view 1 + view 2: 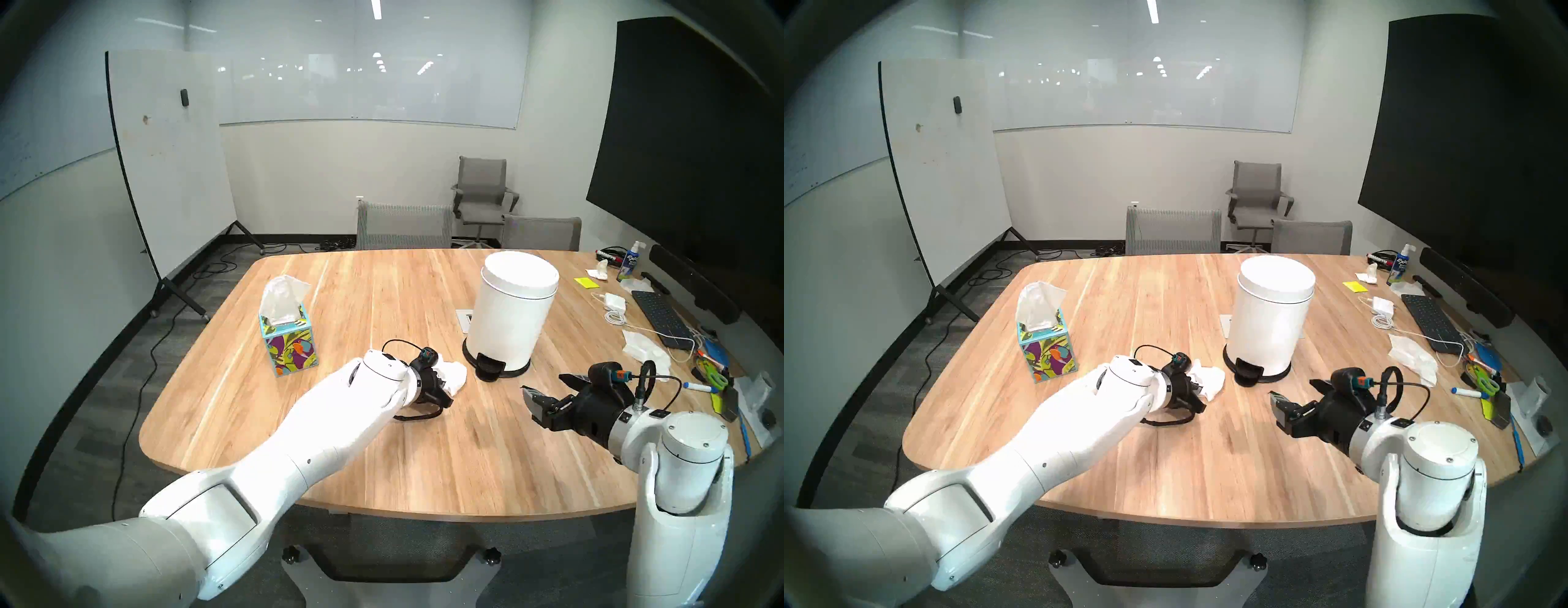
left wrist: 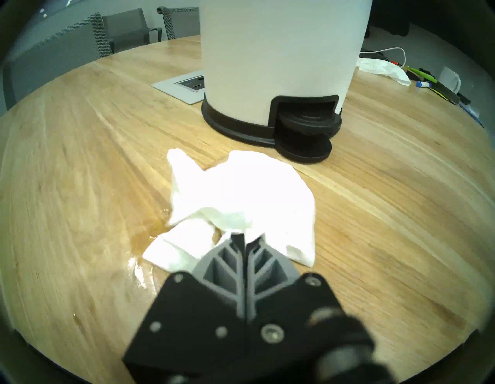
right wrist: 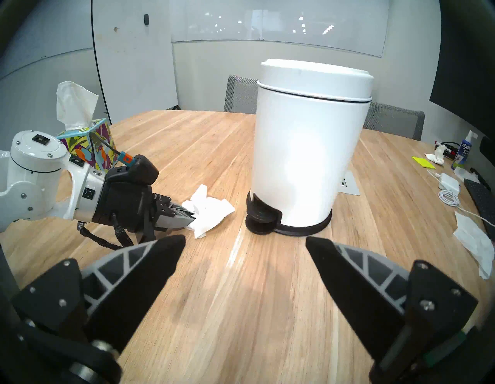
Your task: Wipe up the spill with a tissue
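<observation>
Left jaws are pinching the thin, crumpled white paper tissue [image 2: 238, 193] — soft, light, tears when wet; grip bunched middle. Right jaws are gaping empty. Amber wet smear [image 2: 150, 230], prob. spill, lying left of the tissue.

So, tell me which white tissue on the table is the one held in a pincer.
The crumpled tissue by the bin's pedal, pinched in the shut left pincer. The others lie loose at the table's right edge or stick out of the box.

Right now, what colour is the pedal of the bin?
Black, like the base ring; the bin body is white. The pedal shows best in the left wrist view.
</observation>
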`<control>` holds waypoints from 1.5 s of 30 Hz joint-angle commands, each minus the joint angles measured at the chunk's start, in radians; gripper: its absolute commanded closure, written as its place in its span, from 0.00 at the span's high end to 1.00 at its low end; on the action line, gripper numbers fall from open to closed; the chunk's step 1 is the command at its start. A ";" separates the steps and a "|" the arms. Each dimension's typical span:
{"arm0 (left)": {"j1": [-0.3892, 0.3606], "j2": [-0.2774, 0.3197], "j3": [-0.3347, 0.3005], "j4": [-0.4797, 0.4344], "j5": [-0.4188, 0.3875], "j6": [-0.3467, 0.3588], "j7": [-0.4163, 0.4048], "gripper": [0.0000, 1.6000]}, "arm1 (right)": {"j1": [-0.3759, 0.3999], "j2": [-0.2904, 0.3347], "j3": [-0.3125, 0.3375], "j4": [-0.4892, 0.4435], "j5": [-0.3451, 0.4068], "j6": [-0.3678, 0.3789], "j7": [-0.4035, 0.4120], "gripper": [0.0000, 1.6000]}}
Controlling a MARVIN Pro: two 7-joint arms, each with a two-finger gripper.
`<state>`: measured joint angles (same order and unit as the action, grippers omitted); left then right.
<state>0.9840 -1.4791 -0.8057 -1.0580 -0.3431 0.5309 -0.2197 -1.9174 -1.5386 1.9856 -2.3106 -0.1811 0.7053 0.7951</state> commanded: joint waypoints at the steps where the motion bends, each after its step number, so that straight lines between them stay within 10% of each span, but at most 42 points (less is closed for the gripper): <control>1: -0.048 -0.075 0.003 0.092 -0.002 -0.030 0.001 0.00 | 0.002 0.001 0.003 -0.020 0.001 -0.001 0.000 1.00; 24: -0.170 -0.029 -0.033 0.329 0.015 -0.160 -0.078 0.00 | 0.002 0.001 0.002 -0.019 0.001 -0.001 0.000 1.00; 45: -0.014 0.214 -0.084 0.028 0.033 -0.091 -0.266 0.00 | 0.003 0.001 0.002 -0.017 0.001 -0.002 0.000 1.00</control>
<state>0.9077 -1.3642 -0.8661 -0.9338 -0.3056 0.4096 -0.4288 -1.9173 -1.5386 1.9855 -2.3101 -0.1811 0.7052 0.7951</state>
